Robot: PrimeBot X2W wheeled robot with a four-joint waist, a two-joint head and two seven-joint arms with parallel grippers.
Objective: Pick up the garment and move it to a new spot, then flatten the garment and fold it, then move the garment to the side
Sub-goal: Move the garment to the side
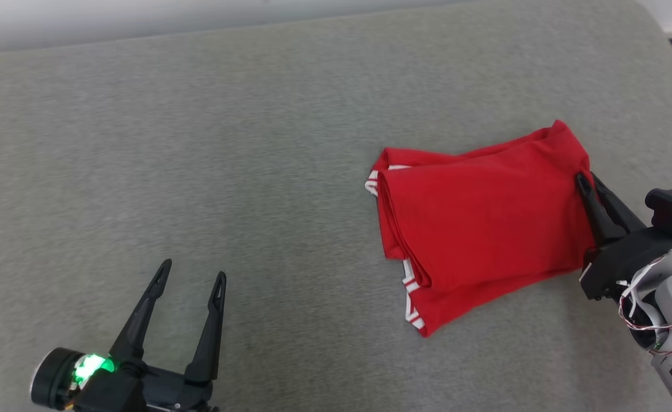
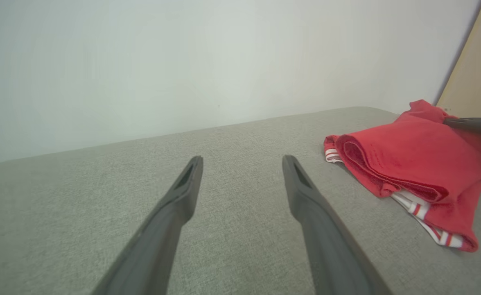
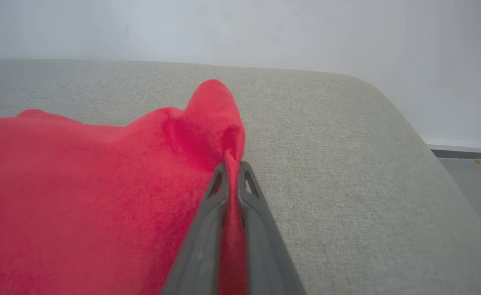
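The garment (image 1: 478,223) is red with white-striped hems and lies folded on the right half of the grey cushion (image 1: 227,143). My right gripper (image 1: 586,178) is shut on the garment's right edge, and the red cloth bunches up between its fingers (image 3: 248,196). My left gripper (image 1: 193,272) stands open at the lower left, well away from the cloth, with nothing between its fingers. From the left wrist, the folded garment (image 2: 408,164) lies off to the right, beyond the left gripper (image 2: 242,159), with a right finger (image 2: 473,125) reaching over it.
The cushion's rounded right edge (image 3: 424,147) drops off close beside my right gripper. A pale wall (image 2: 183,61) runs behind the cushion. Bare grey fabric (image 1: 170,171) spreads left of the garment.
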